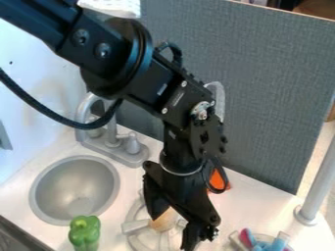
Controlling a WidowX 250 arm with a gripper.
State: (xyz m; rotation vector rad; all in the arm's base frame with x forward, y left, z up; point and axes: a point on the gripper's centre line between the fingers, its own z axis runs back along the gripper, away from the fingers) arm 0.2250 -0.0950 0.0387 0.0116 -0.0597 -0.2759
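Left: round metal sink (47, 196), lower left of frame. Green pepper (83, 233) near bottom edge, just beside the sink, well left of the gripper. Grey faucet (128, 151) behind the sink.

Lower centre: pale, spoked burner-like stand (134, 227). Over it, tan rounded thing (163, 221), seen between the two fingers, partly hidden by them. Contact with either finger: cannot tell.

Black gripper (173, 233) comes down from upper left, slightly tilted. Fingers well spread, one to the left of the tan thing, the other to its right and lower in frame. No grip on anything seen.

Right of the gripper: orange thing (218, 181), partly behind the arm. Lower right: blue and pink pieces (275, 243) in a clear-looking holder. Grey post (317, 181) at right edge.
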